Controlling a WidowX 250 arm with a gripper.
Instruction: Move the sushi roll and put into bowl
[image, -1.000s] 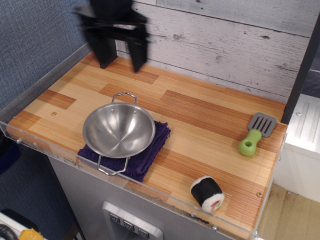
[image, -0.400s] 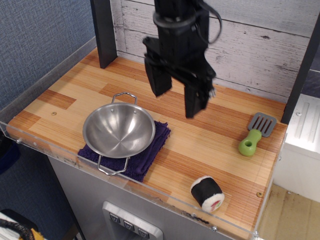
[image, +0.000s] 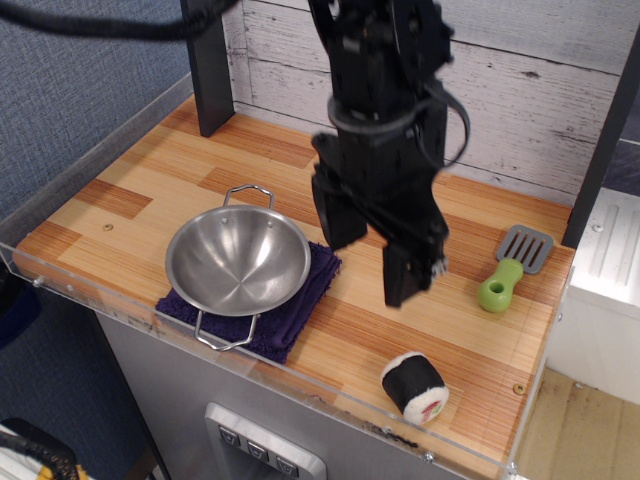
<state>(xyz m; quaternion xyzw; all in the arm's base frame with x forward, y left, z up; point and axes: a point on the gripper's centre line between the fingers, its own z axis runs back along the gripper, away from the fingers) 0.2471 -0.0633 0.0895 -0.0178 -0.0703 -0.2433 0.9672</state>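
The sushi roll (image: 414, 387), black wrap with a white end and red-green centre, lies on its side near the table's front right edge. The shiny steel bowl (image: 238, 261) with two wire loop handles sits empty on a purple cloth (image: 299, 300) at the front left. My black gripper (image: 372, 262) hangs open and empty above the table middle, between bowl and roll. Its right finger tip (image: 402, 282) is above and a little behind the roll, not touching it.
A grey spatula with a green handle (image: 511, 267) lies at the right. A dark post (image: 209, 65) stands at the back left. A clear plastic lip (image: 330, 400) runs along the table's front edge. A white plank wall (image: 520, 80) closes the back.
The gripper has come from the back left, across the table and down toward the front right, nearer the sushi roll. The roll, bowl and spatula have not moved.
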